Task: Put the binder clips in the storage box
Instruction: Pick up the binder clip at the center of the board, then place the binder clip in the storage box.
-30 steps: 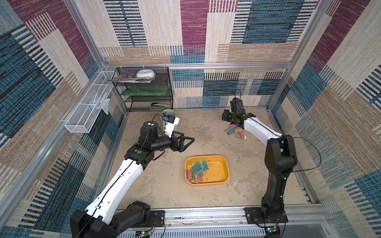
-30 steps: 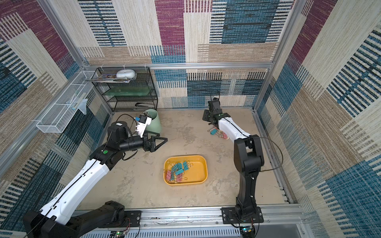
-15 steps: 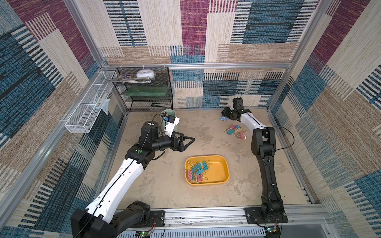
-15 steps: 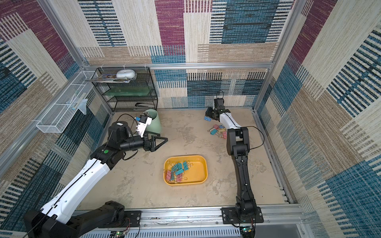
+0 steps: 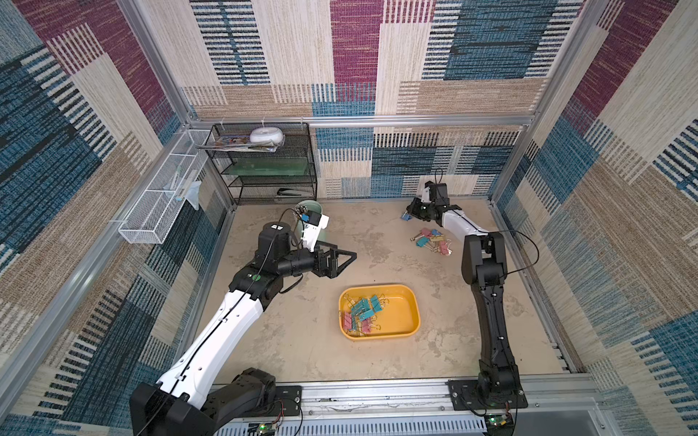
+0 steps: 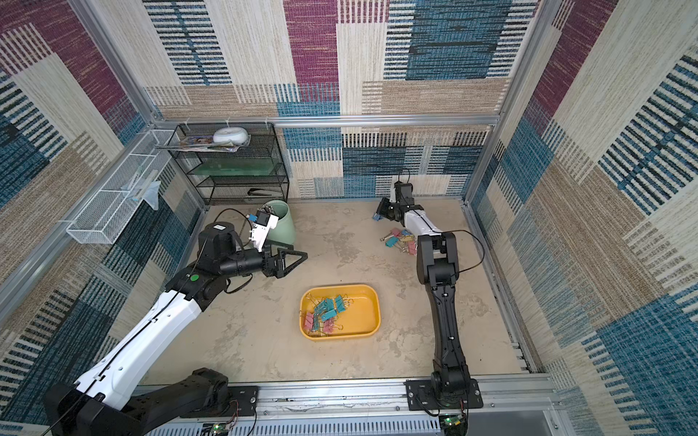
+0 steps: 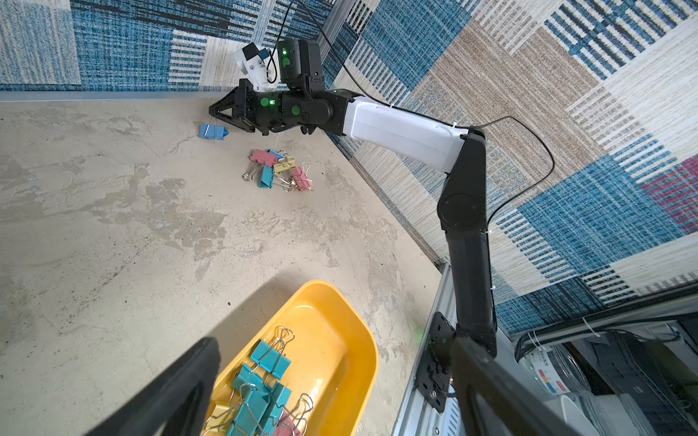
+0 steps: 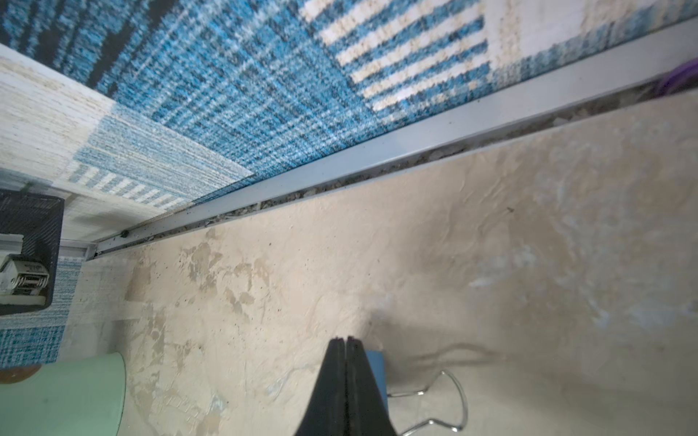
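Near centre, storage box (image 5: pixel 402 315) with some binder clips (image 5: pixel 362 311) inside. Beyond, leftward, left gripper (image 5: pixel 345 262) spread wide, empty. Farther right, loose pile (image 5: pixel 434 239). Farthest, right gripper (image 7: pixel 212 112) clamped shut, seemingly on upright handle of blue clip (image 7: pixel 213 132) directly beneath fingertips.

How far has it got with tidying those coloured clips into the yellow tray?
Done: a cluster of binder clips lie in the storage box. In hand: the right tool is shut, apparently on the wire handle of a blue clip. To go: that clip and a small loose pile on the table. The left tool hangs open, empty.
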Tool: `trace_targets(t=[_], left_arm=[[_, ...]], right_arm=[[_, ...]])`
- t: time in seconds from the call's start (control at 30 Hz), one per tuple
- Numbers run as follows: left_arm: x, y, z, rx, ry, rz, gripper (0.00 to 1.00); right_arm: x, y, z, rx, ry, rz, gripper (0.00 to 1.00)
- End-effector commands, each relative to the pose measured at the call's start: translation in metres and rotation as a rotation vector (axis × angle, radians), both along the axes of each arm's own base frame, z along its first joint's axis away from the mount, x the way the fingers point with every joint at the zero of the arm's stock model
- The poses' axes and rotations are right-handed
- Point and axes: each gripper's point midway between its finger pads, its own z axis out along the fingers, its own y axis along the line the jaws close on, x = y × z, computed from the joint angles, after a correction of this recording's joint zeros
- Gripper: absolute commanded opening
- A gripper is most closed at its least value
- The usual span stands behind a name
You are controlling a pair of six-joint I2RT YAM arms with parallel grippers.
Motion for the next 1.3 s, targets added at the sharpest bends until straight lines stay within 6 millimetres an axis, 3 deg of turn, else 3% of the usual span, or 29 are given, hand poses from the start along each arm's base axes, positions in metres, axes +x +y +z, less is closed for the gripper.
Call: trace_targets(t=[0.0,0.17,0.37,0.57,0.73,1.0,1.27], left_arm=[[-0.001,-0.003,0.011,-0.023,-0.033,-0.021,0.99],[-0.002,-0.004,0.010,-0.027,-0.024,-0.029,1.00],[0.001,-0.004,0.006,-0.022,-0.013,-0.023,1.00],[0.000,-0.007,0.004,-0.022,-0.002,-0.030,1.00],[0.000,-0.008,0.003,-0.019,-0.005,-0.032,0.99],[0.001,-0.008,0.000,-0.010,-0.005,-0.030,0.99],[0.000,-0.009,0.000,-0.007,-0.011,-0.030,0.99]], right_arm=[[-0.012,0.010,0.032,0.039,-0.051,0.041,0.00],[-0.061,0.014,0.087,0.068,-0.149,0.038,0.00],[-0.148,0.018,0.143,0.092,-0.256,0.033,0.00],[-0.233,0.015,0.165,0.086,-0.310,0.018,0.00],[-0.292,0.030,0.160,0.093,-0.301,0.038,0.00],[-0.364,0.087,0.114,0.121,-0.230,0.149,0.00],[-0.380,0.135,0.073,0.050,-0.206,0.262,0.00]])
